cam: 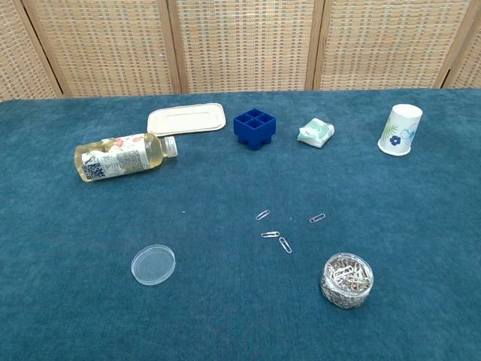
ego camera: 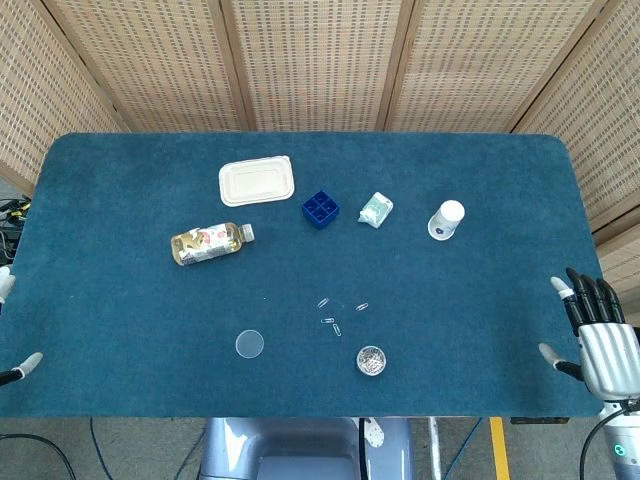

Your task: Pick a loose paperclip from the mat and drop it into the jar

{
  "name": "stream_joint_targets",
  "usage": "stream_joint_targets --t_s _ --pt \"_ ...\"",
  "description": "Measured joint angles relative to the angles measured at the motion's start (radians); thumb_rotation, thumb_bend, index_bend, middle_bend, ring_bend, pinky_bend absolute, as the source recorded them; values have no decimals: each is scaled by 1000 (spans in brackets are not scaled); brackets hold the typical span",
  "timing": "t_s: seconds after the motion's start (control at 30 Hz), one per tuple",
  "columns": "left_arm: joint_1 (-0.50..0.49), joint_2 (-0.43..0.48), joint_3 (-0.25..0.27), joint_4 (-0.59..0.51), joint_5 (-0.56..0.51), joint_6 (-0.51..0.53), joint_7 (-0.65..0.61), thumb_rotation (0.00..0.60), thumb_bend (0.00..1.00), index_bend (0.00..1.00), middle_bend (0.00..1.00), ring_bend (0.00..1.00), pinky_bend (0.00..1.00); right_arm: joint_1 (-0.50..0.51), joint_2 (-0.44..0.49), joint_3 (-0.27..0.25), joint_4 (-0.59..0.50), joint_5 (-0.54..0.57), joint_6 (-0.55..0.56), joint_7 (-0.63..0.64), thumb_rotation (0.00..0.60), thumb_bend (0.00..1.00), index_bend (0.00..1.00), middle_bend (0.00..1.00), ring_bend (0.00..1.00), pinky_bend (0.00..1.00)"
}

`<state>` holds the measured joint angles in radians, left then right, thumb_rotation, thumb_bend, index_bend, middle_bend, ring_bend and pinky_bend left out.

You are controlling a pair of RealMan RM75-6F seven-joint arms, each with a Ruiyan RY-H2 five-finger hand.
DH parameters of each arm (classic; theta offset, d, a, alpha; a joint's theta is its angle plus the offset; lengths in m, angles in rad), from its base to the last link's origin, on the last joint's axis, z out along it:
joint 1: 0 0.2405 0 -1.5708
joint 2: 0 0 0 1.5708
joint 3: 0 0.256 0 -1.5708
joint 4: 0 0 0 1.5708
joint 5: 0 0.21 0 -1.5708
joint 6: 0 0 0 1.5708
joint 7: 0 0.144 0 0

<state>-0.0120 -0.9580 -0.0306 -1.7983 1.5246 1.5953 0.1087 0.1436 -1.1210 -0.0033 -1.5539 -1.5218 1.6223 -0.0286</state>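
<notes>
Several loose paperclips (cam: 279,229) lie scattered on the blue mat (cam: 225,301), also seen as paperclips (ego camera: 335,314) in the head view. A small clear jar (cam: 346,280) full of paperclips stands just right of them, near the front; the same jar (ego camera: 371,360) shows in the head view. Its clear lid (cam: 153,265) lies flat to the left, the lid (ego camera: 250,344) being apart from the jar. My right hand (ego camera: 598,338) hovers open at the mat's right edge, far from the clips. Only the fingertips (ego camera: 20,368) of my left hand show at the left edge.
At the back lie a bottle on its side (cam: 120,156), a cream tray lid (cam: 186,119), a blue four-cell block (cam: 255,127), a small wrapped packet (cam: 316,132) and a floral paper cup (cam: 400,129). A wicker screen stands behind the table.
</notes>
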Motion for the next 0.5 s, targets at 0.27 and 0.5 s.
stream_joint_targets --t_s 0.27,0.5 --pt "3 4 -3 1 -3 1 -14 600 4 0 0 0 0 12 0 4 2 -34 -39 7 600 0 74 0 0 0" --pt "-6 3 -13 1 -15 -11 -11 600 4 0 0 0 0 116 20 25 -41 -65 -193 -43 600 36 301 0 0 0"
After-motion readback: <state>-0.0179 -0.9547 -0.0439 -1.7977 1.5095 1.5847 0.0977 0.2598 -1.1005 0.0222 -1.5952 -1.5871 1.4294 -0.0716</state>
